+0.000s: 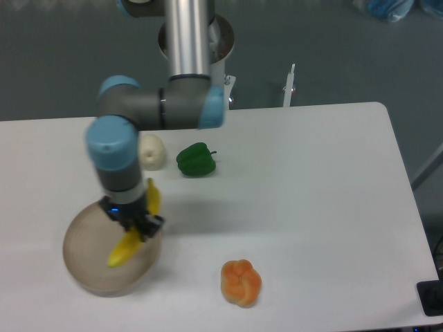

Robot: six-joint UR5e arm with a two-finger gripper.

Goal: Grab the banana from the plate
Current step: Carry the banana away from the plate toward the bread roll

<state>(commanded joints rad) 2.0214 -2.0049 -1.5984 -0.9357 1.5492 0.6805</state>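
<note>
The yellow banana (127, 249) hangs in the air over the right side of the tan plate (86, 252), tilted with its lower tip toward the plate's middle and its upper end (153, 194) sticking up beside the wrist. My gripper (136, 227) is shut on the banana near its middle, fingers pointing down. The plate lies at the table's front left with nothing else on it.
A green bell pepper (196, 159) and a pale round item (151, 151) lie behind the plate. An orange knotted bun (241, 281) sits near the front edge. The arm's base column (188, 41) rises at the back.
</note>
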